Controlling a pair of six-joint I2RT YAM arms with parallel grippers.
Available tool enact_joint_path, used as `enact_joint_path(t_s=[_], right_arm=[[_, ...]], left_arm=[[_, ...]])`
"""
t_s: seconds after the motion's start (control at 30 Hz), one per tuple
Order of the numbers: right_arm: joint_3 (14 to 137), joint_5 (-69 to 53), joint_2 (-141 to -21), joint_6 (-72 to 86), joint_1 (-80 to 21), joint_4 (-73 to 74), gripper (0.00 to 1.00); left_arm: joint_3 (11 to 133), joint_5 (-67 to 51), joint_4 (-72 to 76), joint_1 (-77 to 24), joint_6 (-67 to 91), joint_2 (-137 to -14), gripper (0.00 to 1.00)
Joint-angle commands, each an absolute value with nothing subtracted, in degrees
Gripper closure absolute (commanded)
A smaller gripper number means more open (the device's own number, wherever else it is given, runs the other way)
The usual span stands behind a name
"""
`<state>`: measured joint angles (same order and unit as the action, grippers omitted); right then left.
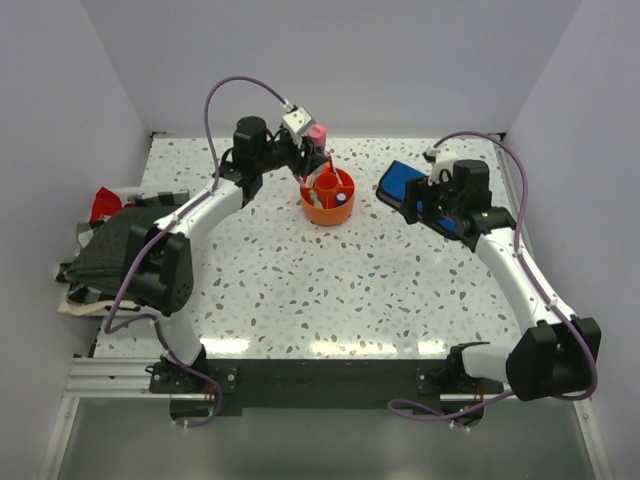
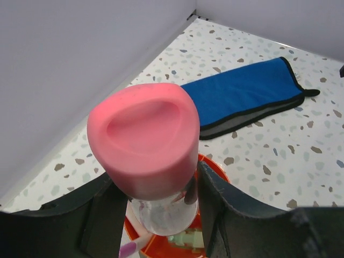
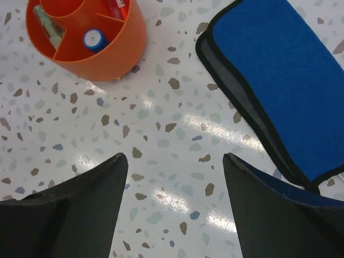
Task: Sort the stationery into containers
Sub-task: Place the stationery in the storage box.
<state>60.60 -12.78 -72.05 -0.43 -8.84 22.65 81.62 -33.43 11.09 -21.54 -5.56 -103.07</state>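
Glue tube (image 2: pixel 142 137) clamped between left fingers (image 2: pixel 99 215), above orange caddy (image 1: pixel 320 214)

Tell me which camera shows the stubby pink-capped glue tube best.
The left wrist view: the glue tube fills the frame, clamped in the left gripper above the round orange plastic caddy. The top external view shows only a small pink spot; the right wrist view misses it.

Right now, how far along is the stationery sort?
Done: a blue-capped marker and a green pen sit in the round orange plastic caddy. In hand: the left claw grips the pink-capped clear glue tube above it. Left: dropping it in; right claw open, no loose stationery visible.
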Motion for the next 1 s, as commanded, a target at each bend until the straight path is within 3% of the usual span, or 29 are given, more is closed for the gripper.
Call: enact_joint_path(t_s=[0.0,0.97], right_arm=[[62.0,-17.7,-71.9,1.0,-8.9,18.1,0.24],[55.6,-15.5,-66.4,1.2,-7.4,18.6,0.23]], left_arm=[[82.9,-33.9,25.7,-21.5,-5.5,-104.4,1.0],[80.7,-32.5,26.5,-23.6,-4.7,-112.8,1.0]])
